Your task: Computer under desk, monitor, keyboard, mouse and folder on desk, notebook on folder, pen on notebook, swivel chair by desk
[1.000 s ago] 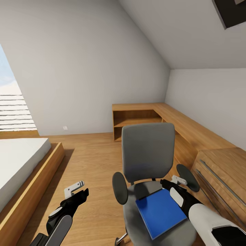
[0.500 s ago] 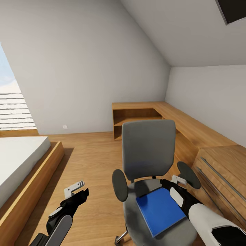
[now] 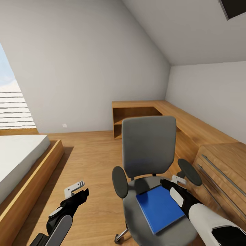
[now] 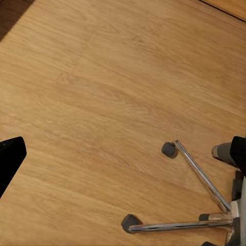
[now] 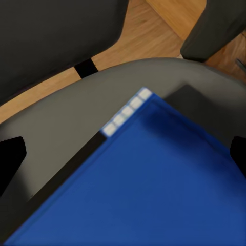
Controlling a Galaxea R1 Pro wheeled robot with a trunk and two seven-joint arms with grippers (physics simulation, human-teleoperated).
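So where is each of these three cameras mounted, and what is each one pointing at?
Head view: on the robot's head, looking forward and down at the swivel chair with the folder; the left hand and right hand show.
Left wrist view: near the left hand, facing the floor and the chair's chrome base; dark fingertips at the edges.
Right wrist view: near the right hand, close over the folder on the seat.
Shared: the folder, in the head and right wrist views.
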